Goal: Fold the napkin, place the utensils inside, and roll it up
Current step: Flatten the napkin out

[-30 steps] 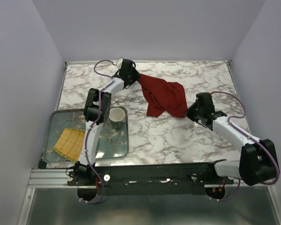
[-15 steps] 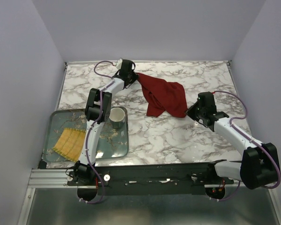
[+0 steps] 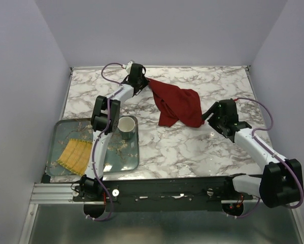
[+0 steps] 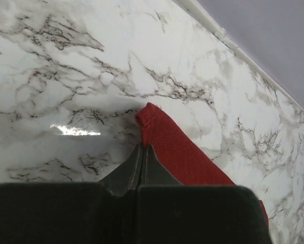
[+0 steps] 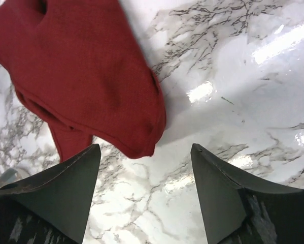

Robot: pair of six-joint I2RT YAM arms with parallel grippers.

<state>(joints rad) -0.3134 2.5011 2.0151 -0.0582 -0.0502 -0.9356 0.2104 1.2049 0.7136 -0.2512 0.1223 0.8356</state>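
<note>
Left gripper (image 4: 143, 152) pinched the napkin (image 3: 179, 104), right gripper (image 5: 144, 152) gaped wide!
Pinched corner sat near the table's (image 3: 192, 147) far edge, cloth bunched mid-table; the right jaws hovered over its near-right corner. It should bite low there, then stretch flat.

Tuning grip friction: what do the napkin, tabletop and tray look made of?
Napkin: dark red woven cloth, matte, with a fine weave and soft folds.
Tabletop: white marble look with grey veins, glossy, showing bright glare patches. Real stone or laminate is unclear.
Tray: shiny, probably opaque metal or plastic. A veined pattern shows in it, possibly only a reflection.
</note>
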